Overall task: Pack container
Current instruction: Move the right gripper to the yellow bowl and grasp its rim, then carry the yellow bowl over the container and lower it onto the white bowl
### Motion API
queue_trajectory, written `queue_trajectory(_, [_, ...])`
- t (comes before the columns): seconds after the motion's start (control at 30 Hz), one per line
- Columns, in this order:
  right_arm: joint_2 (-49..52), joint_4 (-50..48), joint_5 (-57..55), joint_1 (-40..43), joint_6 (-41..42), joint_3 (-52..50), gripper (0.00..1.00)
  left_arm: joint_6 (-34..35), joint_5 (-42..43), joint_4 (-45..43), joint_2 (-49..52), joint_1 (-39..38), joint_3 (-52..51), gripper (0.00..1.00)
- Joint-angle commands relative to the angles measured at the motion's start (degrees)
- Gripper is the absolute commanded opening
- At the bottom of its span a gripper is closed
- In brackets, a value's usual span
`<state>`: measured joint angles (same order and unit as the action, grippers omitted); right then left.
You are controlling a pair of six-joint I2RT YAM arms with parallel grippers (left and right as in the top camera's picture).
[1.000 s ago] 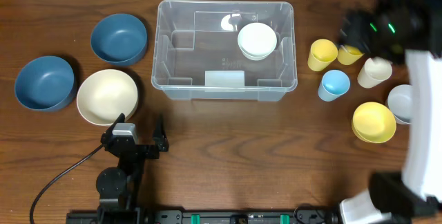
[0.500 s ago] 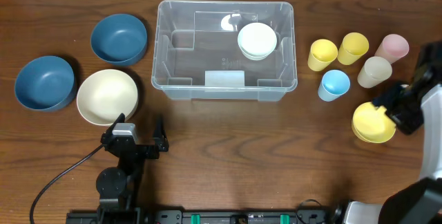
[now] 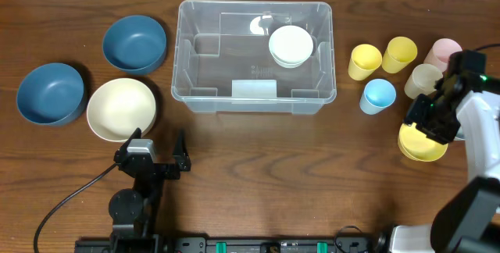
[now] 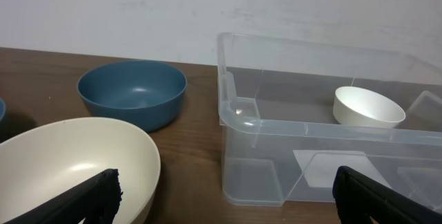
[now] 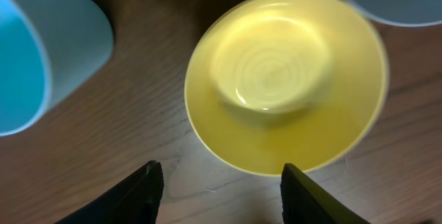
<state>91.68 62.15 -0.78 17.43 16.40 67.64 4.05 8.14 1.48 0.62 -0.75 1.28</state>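
1. Container (image 3: 226,59): mid-table, upright, no lid. From the left gripper (image 4: 226,182) it sits ahead & to the right of the jaws, near corner closest. It's well apart from the right gripper (image 5: 221,193).
2. Left jaws: spread wide, nothing between them. Cream bowl (image 4: 69,162) lies just ahead of the left finger.
3. Right jaws: apart, pinching nothing, bare table (image 5: 228,203) in the gap. Yellow bowl (image 5: 286,79) is just ahead of the tips, blue cup (image 5: 41,51) off to the side of one finger.
4. Already inside: one white bowl (image 3: 291,46), at the end of the container farthest from the left jaws.
5. Handling, my read: the container is prob. light, thin clear plastic. Walls likely flex if squeezed mid-span, and the smooth faces are slippery.
6. Where to hold: rim is the stiffest part. Pinch over the rim near a rounded corner, one finger inside & one outside, not on the flat wall.
7. Risk: being light & nearly empty, it could slide if nudged, so items should go in from above w/o touching the rim.
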Motion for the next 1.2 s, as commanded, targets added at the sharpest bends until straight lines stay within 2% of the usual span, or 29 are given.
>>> queue_trajectory(0.0, [4.0,-0.3,-0.9,-1.2,-0.7,0.2,0.58,-0.8,0.4,1.9,-0.3,0.3,-1.0,0.98])
queue_trajectory(0.1, [7.4,-0.7,-0.9,-1.6,0.3,0.2,0.57,-0.8,0.4,1.9,-0.3,0.3,-1.0,0.98])
queue_trajectory(0.23, [11.8,-1.1,-0.8,-1.7,0.7,0.2,0.47,-0.7,0.4,1.9,-0.3,0.3,-1.0,0.98])
queue_trajectory(0.33, [14.3,-1.2,-0.7,-1.7,0.7,0.2,0.30,-0.7,0.4,1.9,-0.3,0.3,-1.0,0.98])
queue_trajectory(0.53, [15.1,-1.4,-0.7,-1.7,0.7,0.2,0.14,-0.8,0.4,1.9,-0.3,0.3,-1.0,0.98])
queue_trajectory(0.63, [15.1,-1.1,-0.7,-1.9,1.0,0.2,0.02,-0.7,0.4,1.9,-0.3,0.3,-1.0,0.98])
queue_trajectory(0.97, [14.1,0.1,-0.8,-5.4,1.2,0.4,0.01,-0.7,0.4,1.9,-0.3,0.3,-1.0,0.98])
queue_trajectory(1.17, [8.6,3.8,1.7,-8.2,1.7,3.5,0.01,-0.8,0.4,1.9,-0.3,0.3,-1.0,0.98])
